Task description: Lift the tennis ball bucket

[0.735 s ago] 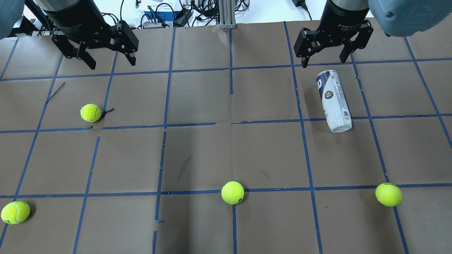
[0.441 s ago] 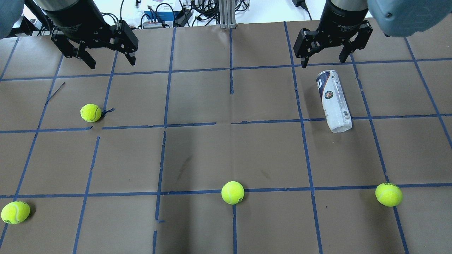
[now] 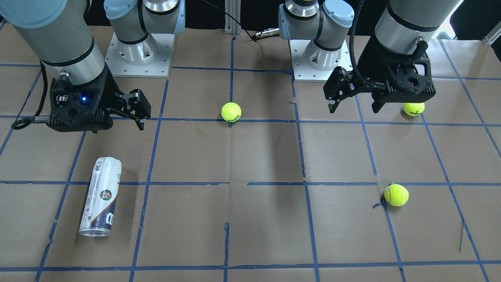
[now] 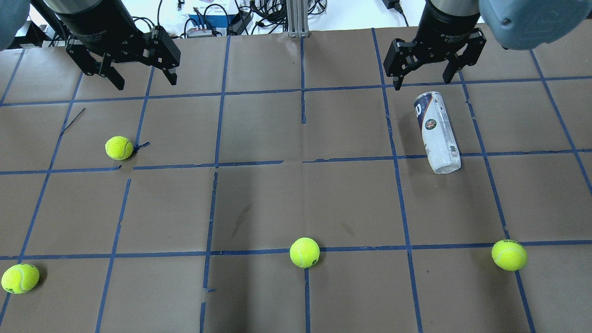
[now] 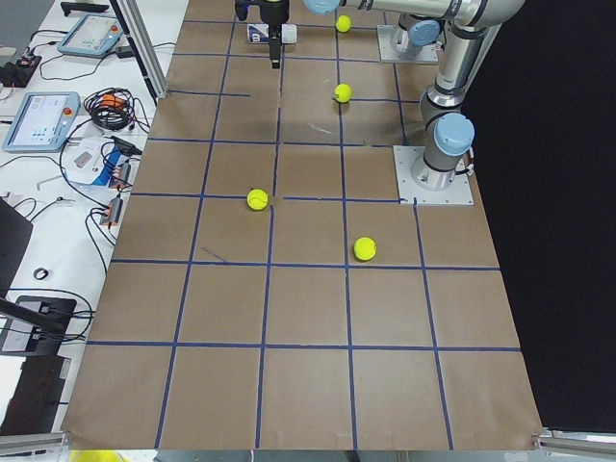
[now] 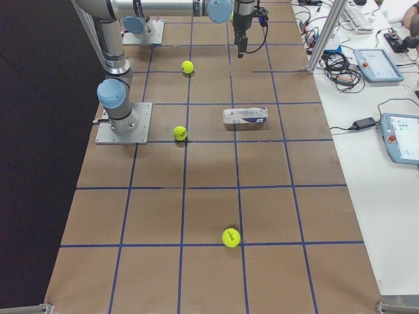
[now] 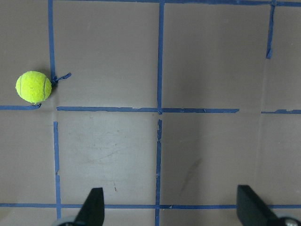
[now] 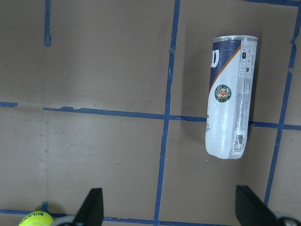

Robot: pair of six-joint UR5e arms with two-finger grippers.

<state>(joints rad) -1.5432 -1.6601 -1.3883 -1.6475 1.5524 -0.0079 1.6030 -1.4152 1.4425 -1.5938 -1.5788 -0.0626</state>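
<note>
The tennis ball bucket [image 4: 437, 132] is a clear tube with a white and navy label. It lies on its side on the brown table, on the right half of the overhead view. It also shows in the front view [image 3: 101, 196] and the right wrist view [image 8: 230, 99]. My right gripper [image 4: 422, 82] is open and empty. It hovers above the table just to the left of the tube and is not touching it. My left gripper [image 4: 147, 84] is open and empty, high over the table, a little left of its middle.
Several yellow-green tennis balls lie loose: one on the left [image 4: 119, 148], one at the near middle [image 4: 305, 252], one at the near right [image 4: 509, 255], one at the near left corner [image 4: 20, 278]. Blue tape lines grid the table. Cables lie beyond the far edge.
Both grippers have hardly moved. The tube and the balls have not moved.
</note>
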